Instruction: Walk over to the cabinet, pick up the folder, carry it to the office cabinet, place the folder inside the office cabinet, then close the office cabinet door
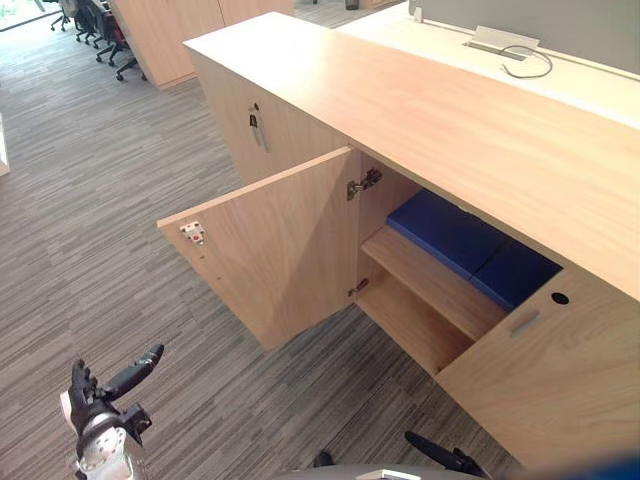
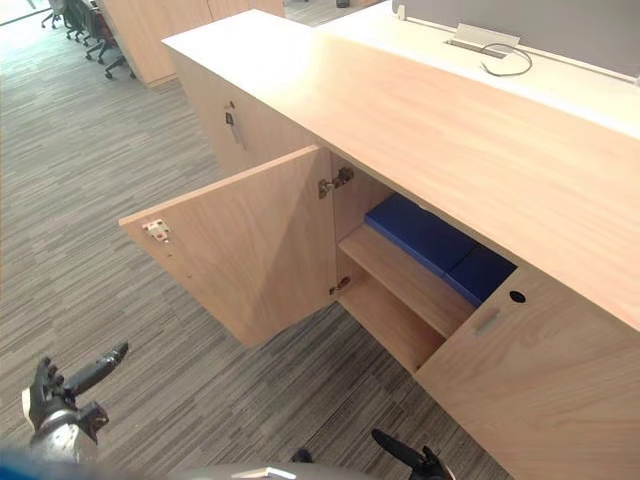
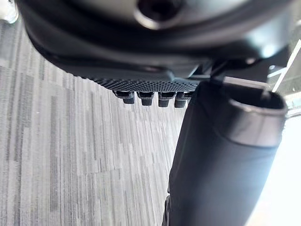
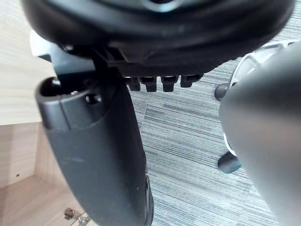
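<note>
Grey carpet (image 1: pixel 90 200); office cabinet door (image 1: pixel 280 250) open, blue folder (image 1: pixel 450 235) on upper shelf (image 1: pixel 430 285)

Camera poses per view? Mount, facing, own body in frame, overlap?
Left eye view: head, looking down at the open cabinet with the blue folder on its shelf; left hand lower left, right hand bottom edge.
Right eye view: head, just rightward; same scene, same hands.
Left wrist view: left wrist, along the left hand toward carpet.
Right wrist view: right wrist, along the right hand; carpet, cabinet wood.
Shared: eyes share everything; wrists share carpet.
</note>
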Motion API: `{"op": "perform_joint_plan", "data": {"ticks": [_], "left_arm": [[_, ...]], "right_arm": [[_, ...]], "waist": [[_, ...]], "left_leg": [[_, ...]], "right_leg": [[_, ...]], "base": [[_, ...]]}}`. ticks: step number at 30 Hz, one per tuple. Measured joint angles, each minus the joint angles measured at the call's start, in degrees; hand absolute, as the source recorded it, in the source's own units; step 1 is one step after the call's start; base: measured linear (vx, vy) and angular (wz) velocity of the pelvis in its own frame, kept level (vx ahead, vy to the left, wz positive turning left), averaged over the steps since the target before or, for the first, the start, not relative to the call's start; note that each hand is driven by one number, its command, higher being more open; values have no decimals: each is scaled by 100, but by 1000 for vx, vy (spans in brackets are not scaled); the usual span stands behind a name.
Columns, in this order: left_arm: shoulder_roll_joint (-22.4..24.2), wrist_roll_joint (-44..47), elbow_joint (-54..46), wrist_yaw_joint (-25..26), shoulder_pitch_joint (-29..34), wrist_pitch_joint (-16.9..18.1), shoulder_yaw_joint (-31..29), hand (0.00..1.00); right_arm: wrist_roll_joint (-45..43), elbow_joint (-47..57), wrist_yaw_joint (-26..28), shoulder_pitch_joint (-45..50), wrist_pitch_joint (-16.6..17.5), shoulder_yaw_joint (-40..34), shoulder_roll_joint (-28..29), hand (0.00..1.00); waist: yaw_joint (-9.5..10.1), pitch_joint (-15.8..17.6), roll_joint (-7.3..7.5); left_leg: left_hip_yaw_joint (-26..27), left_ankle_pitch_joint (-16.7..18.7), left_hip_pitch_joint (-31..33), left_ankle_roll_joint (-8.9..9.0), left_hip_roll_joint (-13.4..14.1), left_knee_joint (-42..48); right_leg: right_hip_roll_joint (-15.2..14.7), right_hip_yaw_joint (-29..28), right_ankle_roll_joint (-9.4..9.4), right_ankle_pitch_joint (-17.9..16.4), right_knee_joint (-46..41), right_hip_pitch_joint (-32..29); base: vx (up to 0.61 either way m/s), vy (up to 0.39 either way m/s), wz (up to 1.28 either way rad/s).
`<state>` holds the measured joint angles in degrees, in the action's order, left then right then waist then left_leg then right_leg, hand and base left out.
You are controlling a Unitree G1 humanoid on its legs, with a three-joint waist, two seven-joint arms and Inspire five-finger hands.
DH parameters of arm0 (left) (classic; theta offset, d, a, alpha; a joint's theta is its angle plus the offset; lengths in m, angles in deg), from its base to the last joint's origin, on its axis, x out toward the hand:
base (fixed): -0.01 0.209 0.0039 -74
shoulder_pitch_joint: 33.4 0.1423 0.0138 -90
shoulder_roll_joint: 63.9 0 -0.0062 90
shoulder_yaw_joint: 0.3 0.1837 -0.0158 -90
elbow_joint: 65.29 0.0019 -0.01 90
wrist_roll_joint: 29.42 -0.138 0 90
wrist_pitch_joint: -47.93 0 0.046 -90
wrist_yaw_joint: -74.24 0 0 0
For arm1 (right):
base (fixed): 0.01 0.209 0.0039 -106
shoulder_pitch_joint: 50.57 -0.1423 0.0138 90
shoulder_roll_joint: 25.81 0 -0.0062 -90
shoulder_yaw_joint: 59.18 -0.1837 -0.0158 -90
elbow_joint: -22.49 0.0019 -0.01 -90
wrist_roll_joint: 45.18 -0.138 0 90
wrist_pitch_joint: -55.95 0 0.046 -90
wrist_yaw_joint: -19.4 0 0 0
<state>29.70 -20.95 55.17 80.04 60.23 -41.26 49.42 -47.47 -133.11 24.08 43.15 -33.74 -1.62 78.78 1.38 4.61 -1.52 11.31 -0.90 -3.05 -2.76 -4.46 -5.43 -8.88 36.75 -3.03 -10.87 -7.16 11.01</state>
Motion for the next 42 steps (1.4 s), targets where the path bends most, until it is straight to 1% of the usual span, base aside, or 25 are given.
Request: {"op": "perform_joint_plan", "data": {"ticks": [3, 6, 8, 10, 12, 14, 15, 16, 18, 20, 22, 23, 24, 25, 26, 27, 28, 30, 31, 33, 35, 37, 39, 40, 42], "left_arm": [[-405, 201, 21, -134, -117, 1, 438, 100], [-683, 306, 164, -220, -382, 3, 754, 100], [-952, 370, 425, -331, -644, 4, 1052, 100], [-1267, 502, 784, -442, -1116, 3, 1452, 100], [-1446, 612, 1020, -537, -1453, 13, 1688, 100], [-1687, 894, 1478, -628, -1951, 22, 1943, 100], [-1727, 939, 1613, -641, -2097, 24, 1987, 100], [-1833, 1070, 1922, -672, -2445, 25, 2135, 100], [-1966, 1248, 2176, -710, -2753, 14, 2310, 100], [-2126, 1363, 2494, -685, -2927, 9, 2397, 100], [-2161, 1430, 2529, -692, -2978, -3, 2463, 100], [-2159, 1535, 2588, -691, -3042, -4, 2558, 100], [-2139, 1600, 2683, -690, -3146, -7, 2592, 100], [-2135, 1632, 2747, -677, -3226, -12, 2580, 100], [-2196, 1704, 2837, -609, -3346, -12, 2580, 100], [-2292, 1731, 2921, -604, -3437, -28, 2600, 100], [-2293, 1733, 3004, -587, -3438, -23, 2632, 100], [-2269, 1747, 3120, -558, -3439, -24, 2635, 100], [-2225, 1724, 3200, -482, -3440, -20, 2634, 100], [-2070, 1724, 3242, -338, -3440, -17, 2627, 100], [-1934, 1710, 3237, -325, -3439, 63, 2633, 100], [-1758, 1614, 3103, -317, -3359, 220, 2727, 100], [-1717, 1542, 2242, -309, -2741, 305, 3359, 100], [-1734, 1537, 1951, -309, -2525, 330, 3580, 100], [-1935, 1410, 946, -410, -1727, 449, 4496, 100]], "right_arm": [[-3, 4, 7, -2, 4, 11, 72, 100], [-4, 1, 8, 4, 7, 116, 53, 100], [-4, 1, 11, 6, 12, 203, 30, 100], [-5, 0, 18, 7, 21, 215, 7, 100], [-7, -3, 18, 9, 21, 214, -3, 100], [-19, -6, 32, 9, 21, 213, -10, 100], [-23, -6, 33, 9, 21, 212, -10, 100], [-28, -5, 36, 9, 20, 209, -20, 100], [-38, -2, 49, 25, 20, 206, -14, 100], [-76, 16, 75, 81, 16, 196, -16, 100], [-131, 32, 106, 130, 8, 192, -14, 100], [-236, 93, 131, 192, -11, 165, -26, 100], [-252, 204, 165, 208, -11, 7, -62, 100], [-249, 232, 180, 209, -11, -23, -50, 100], [-238, 238, 204, 227, -12, -18, 3, 100], [-239, 235, 217, 279, -16, -23, 105, 100], [-252, 225, 221, 344, -32, -98, 160, 100], [-241, 236, 227, 371, -23, -121, 143, 100], [-239, 241, 226, 373, -31, -128, 81, 100], [-249, 243, 219, 423, -52, -194, 67, 100], [-246, 245, 218, 455, -60, -192, 51, 100], [-246, 255, 216, 486, -67, -185, 57, 100], [-246, 333, 210, 549, -78, -178, 93, 100], [-246, 375, 210, 588, -76, -176, 105, 100], [-236, 419, 199, 682, -62, -118, 98, 100]], "waist": [[25, -35, 34], [35, -50, 25], [56, -63, 6], [55, -82, -23], [48, -91, -29], [35, -118, -49], [35, -119, -48], [11, -120, -50], [-3, -130, -47], [3, -179, -36], [13, -210, -27], [27, -234, -68], [17, -213, -217], [17, -210, -235], [46, -268, -102], [63, -340, 131], [67, -400, 193], [145, -425, 169], [155, -416, 104], [206, -429, 74], [221, -423, 88], [228, -421, 124], [237, -417, 162], [262, -421, 169], [372, -432, 172]], "left_leg": [[67, 27, -21, 44, 104, 2], [128, 43, -42, 74, 142, 3], [210, 45, -62, 106, 166, 5], [261, 39, -60, 136, 214, 12], [283, 36, -60, 161, 245, 29], [412, 24, -57, 217, 315, 32], [429, 13, -58, 234, 328, 33], [494, -1, -62, 257, 366, 34], [587, -1, -70, 274, 433, 35], [692, -3, -88, 316, 508, 36], [709, -9, -95, 331, 554, 38], [704, -13, -108, 336, 656, 41], [660, -20, -106, 346, 862, 42], [659, -27, -111, 370, 953, 43], [713, -19, -116, 527, 985, 43], [768, 46, -145, 622, 896, 42], [799, 68, -194, 645, 950, 43], [967, 74, -208, 656, 1005, 43], [1047, 75, -198, 658, 989, 43], [1171, 77, -203, 659, 928, 42], [1198, 77, -202, 658, 864, 41], [1203, 77, -203, 657, 795, 39], [1198, 83, -199, 643, 682, 24], [1198, 88, -201, 621, 654, 14], [1209, 166, -201, 464, 550, 13]], "right_leg": [[89, -130, 84, 52, -7, -20], [114, -224, 87, 56, -21, -32], [121, -293, 86, 56, -38, -53], [135, -350, 86, 60, -109, -110], [152, -403, 92, 69, -144, -140], [206, -511, 144, 136, -165, -217], [214, -541, 147, 151, -166, -226], [241, -601, 155, 194, -174, -245], [279, -689, 168, 236, -232, -305], [294, -784, 173, 246, -432, -413], [293, -811, 177, 249, -617, -480], [276, -844, 193, 255, -1074, -662], [246, -835, 224, 55, -1771, -1111], [295, -803, 195, -195, -1542, -1151], [253, -732, 186, 94, -697, -1205], [64, -753, 192, 746, -267, -1309], [74, -845, 89, 622, -320, -1267], [129, -888, 93, 622, -306, -1293], [129, -920, 93, 622, -250, -1300], [89, -991, 90, 624, -160, -1294], [27, -996, 51, 655, -143, -1284], [-66, -957, -12, 694, -125, -1264], [-201, -854, -115, 758, -92, -1184], [-234, -839, -141, 774, -87, -1174], [-341, -741, -257, 864, -46, -1080]], "base": [[10, -36, -10], [2, -36, -11], [-4, -27, -21], [-5, -31, -17], [1, -25, -11], [-2, -22, -27], [-2, -27, -26], [1, -21, -16], [5, -20, -22], [20, -14, -19], [27, -13, -1], [27, -9, 9], [-9, -6, 12], [-56, -15, 10], [-76, -76, 9], [-21, -130, 14], [21, -144, 3], [0, -85, -15], [-47, -39, -18], [-58, 20, -19], [-65, 63, -5], [-67, 81, 12], [-49, 105, 21], [-36, 133, 21], [-20, 133, 29]]}}
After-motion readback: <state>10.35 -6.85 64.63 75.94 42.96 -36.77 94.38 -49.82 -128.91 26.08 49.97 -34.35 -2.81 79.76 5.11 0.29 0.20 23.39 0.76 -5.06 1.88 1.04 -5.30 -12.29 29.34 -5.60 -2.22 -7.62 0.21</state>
